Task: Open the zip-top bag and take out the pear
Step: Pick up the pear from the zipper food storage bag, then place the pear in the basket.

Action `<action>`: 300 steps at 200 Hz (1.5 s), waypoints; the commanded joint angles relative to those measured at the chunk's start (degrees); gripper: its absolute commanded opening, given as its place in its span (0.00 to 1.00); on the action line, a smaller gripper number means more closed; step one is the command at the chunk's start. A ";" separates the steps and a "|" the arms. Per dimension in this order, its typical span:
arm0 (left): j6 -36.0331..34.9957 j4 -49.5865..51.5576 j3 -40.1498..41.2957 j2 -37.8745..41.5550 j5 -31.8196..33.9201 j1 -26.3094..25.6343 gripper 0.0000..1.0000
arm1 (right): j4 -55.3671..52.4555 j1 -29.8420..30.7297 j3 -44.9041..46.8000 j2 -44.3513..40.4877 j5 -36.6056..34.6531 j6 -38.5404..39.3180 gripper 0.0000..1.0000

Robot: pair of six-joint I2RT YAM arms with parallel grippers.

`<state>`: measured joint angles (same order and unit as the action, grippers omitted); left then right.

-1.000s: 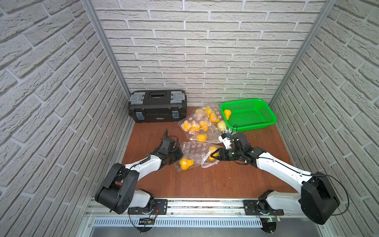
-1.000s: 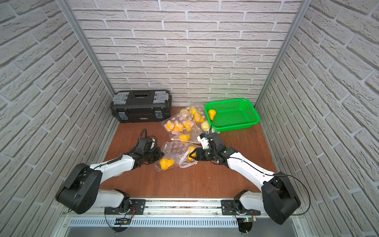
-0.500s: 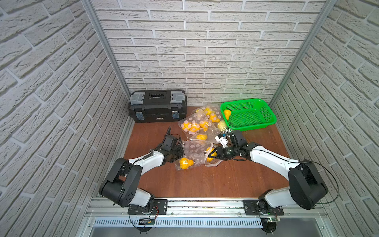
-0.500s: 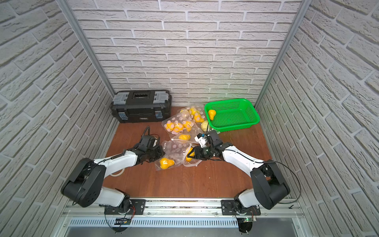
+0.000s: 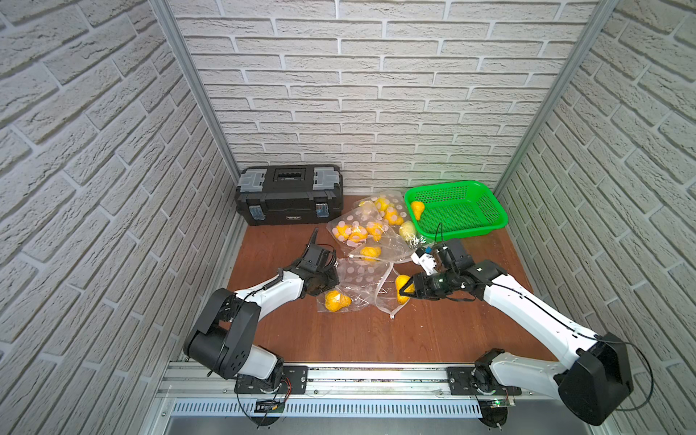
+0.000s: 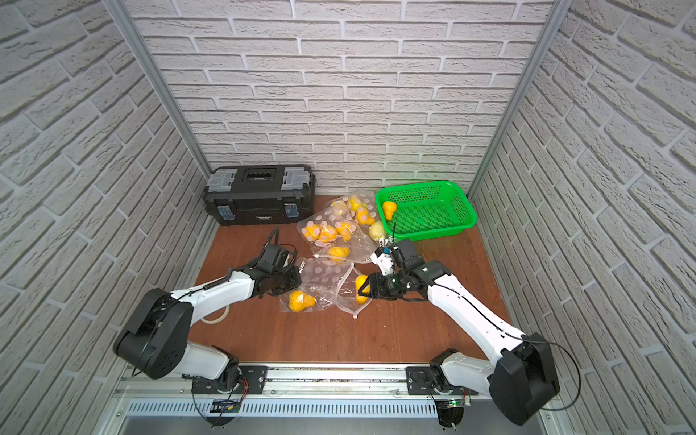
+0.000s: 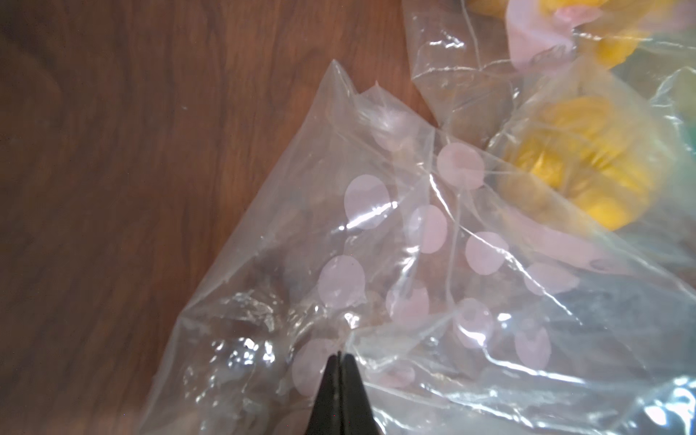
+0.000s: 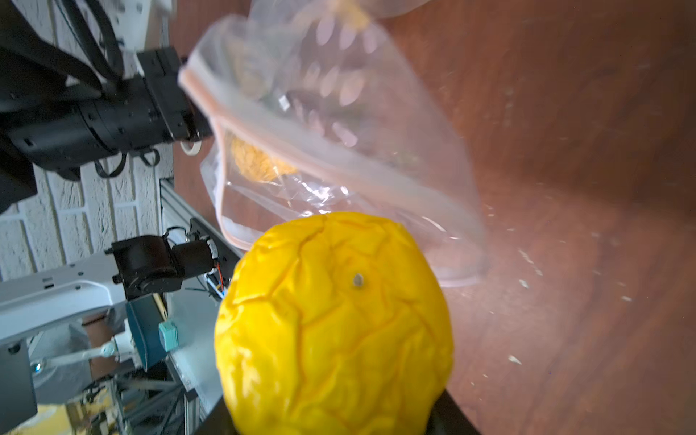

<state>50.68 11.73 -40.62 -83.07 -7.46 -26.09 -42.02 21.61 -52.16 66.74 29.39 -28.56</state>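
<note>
Left pincer [image 7: 340, 357]: the two black tips are pressed together on a fold of clear film belonging to the zip-top bag [image 7: 414, 244]. In both top views this pincer [image 5: 334, 278] sits at the closed end of the bag [image 5: 361, 275], low over the brown surface [image 5: 376, 339].

Right pincer [image 5: 406, 290]: the jaws stand part-spread and clamp the pear [image 5: 402, 282] between them. The right wrist view shows the pear [image 8: 335, 324] bare, with no film over it, just outside the bag's open pink-edged mouth [image 8: 339, 124]. In a top view the pear [image 6: 360, 282] is beside the mouth rim of the bag [image 6: 324, 273]. Whether fruit and rim touch cannot be determined.

A second pear [image 5: 336, 300] lies under clear film near the left pincer. Whether it is in the same bag cannot be determined.

Other items: further dotted bags of yellow fruit [image 5: 361, 229] are heaped toward the back wall. A green basket [image 5: 452, 186] stands at the rear right with one yellow fruit [image 5: 417, 208] inside. A black toolbox [image 5: 290, 196] sits closed at the rear left.
</note>
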 commanded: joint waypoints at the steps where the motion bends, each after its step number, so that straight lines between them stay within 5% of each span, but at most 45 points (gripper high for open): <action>1: -1.80 2.68 -0.39 1.37 1.67 0.54 0.00 | -2.89 -5.21 -3.10 -3.91 -5.41 0.61 0.25; 27: -2.03 2.16 0.01 1.60 1.05 0.58 0.00 | -0.41 -12.47 -7.41 -2.10 -6.96 2.80 0.25; 66: -1.96 2.20 -0.35 3.16 0.74 0.60 0.00 | 4.08 -18.99 -19.34 12.79 -13.13 5.87 0.26; 139: -3.56 7.05 -3.75 5.76 0.43 0.60 0.28 | -1.28 -23.04 -57.19 52.64 -16.85 10.60 0.26; 186: -3.92 9.96 -5.02 7.12 1.45 0.73 0.40 | -1.92 -25.03 -76.22 70.82 -16.73 9.72 0.29; 219: -4.25 11.64 -5.28 7.41 2.32 0.80 0.42 | 2.85 -25.91 -78.56 75.59 -16.39 8.51 0.36; 253: -4.25 12.72 -5.43 7.87 2.96 0.95 0.45 | 2.80 -25.96 -79.87 76.35 -16.99 9.47 0.65; 300: -4.88 15.81 -5.43 11.55 4.75 1.55 0.51 | 0.66 -25.89 -75.61 67.74 -19.18 12.41 0.74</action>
<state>46.94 24.77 -44.93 -74.48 -4.80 -25.34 -41.32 -4.49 -130.34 143.31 11.64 -18.33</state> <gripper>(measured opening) 0.499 0.733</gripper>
